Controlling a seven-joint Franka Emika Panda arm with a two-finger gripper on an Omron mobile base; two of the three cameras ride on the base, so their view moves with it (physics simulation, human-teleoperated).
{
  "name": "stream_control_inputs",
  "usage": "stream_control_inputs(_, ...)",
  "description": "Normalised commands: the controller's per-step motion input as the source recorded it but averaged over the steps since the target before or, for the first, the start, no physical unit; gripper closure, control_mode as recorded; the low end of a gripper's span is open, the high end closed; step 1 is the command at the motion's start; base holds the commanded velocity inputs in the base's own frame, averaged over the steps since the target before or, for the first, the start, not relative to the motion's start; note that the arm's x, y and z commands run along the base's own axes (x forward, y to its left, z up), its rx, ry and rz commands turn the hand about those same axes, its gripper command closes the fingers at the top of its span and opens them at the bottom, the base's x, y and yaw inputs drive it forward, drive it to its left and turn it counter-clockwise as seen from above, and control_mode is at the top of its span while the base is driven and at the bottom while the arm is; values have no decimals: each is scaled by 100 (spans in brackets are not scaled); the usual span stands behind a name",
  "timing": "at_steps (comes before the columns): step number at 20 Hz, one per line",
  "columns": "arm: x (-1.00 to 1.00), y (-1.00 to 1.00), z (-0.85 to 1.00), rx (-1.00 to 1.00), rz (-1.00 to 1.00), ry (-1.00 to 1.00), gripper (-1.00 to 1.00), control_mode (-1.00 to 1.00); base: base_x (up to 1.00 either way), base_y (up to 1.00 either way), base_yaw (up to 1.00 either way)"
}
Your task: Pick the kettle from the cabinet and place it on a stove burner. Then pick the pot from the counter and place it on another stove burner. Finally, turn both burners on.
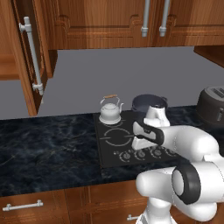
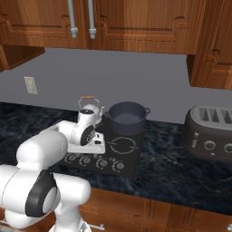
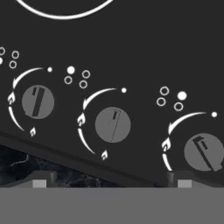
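Note:
The silver kettle [image 1: 110,110] [image 2: 89,110] stands on the back left burner of the black cooktop [image 1: 109,151] [image 2: 133,156]. Beside it the dark grey pot [image 1: 148,104] [image 2: 126,118] sits on the back right burner, partly hidden by my arm in the left base view. My gripper [image 1: 140,142] [image 2: 93,146] [image 3: 112,183] points down over the knob row at the cooktop's front, open with nothing between its fingers. In the hand view the middle knob [image 3: 113,124] lies just ahead of the fingertips [image 3: 40,181], with a knob on each side [image 3: 37,102] [image 3: 203,152]. The cabinet door [image 1: 30,57] stands open at upper left.
A dark toaster [image 1: 213,105] [image 2: 210,132] stands on the black marble counter [image 1: 48,148] [image 2: 181,172] to the right of the cooktop. Wooden wall cabinets [image 1: 109,22] [image 2: 136,22] hang above. The front left burner ring [image 1: 116,136] is bare.

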Motion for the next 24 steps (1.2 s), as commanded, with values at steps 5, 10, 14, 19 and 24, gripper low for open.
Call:
stream_control_inputs(5,14,1,-16,-1,0,0,-100,-100,0,0,0)
stream_control_inputs(10,1,0,0,0,0,0,-100,-100,0,0,0)
stream_control_inputs(14,0,0,0,0,-1,0,-100,-100,0,0,0)
stream_control_inputs(19,0,0,-4,0,-3,-1,-100,-100,0,0,0)
stream_control_inputs(24,-5,0,-3,0,-6,-1,-100,-100,0,0,0)
